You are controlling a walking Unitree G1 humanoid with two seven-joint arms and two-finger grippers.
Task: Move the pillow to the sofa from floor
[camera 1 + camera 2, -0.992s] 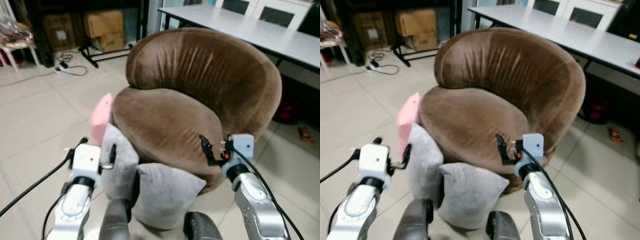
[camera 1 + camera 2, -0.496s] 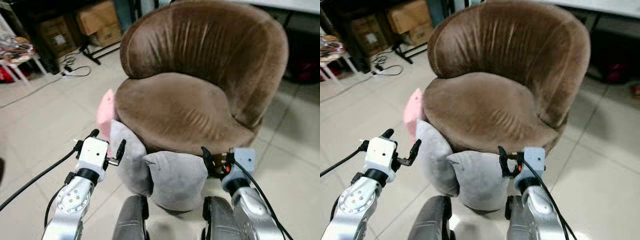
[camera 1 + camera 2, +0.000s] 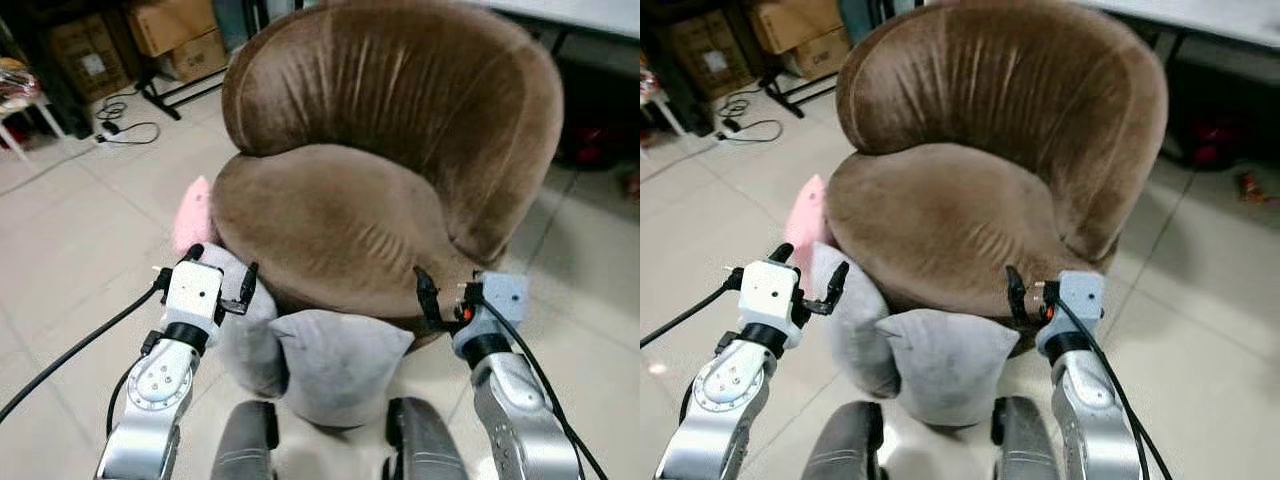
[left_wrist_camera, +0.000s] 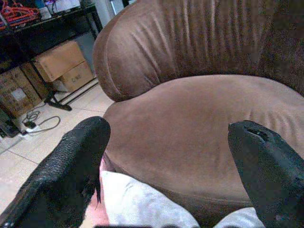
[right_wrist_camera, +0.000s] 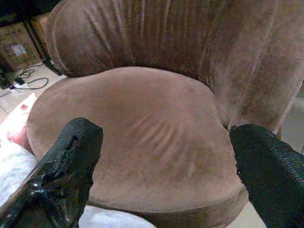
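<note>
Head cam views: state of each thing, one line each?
Front grey pillow: on the floor, leaning against the sofa base, not held.
Second grey pillow: on the floor, upright against the sofa's side.
Pink pillow: on the floor beside the sofa.
Sofa: seat bare.
Left hand: open, over the second grey pillow.
Right hand: open, at the seat's front edge.
</note>
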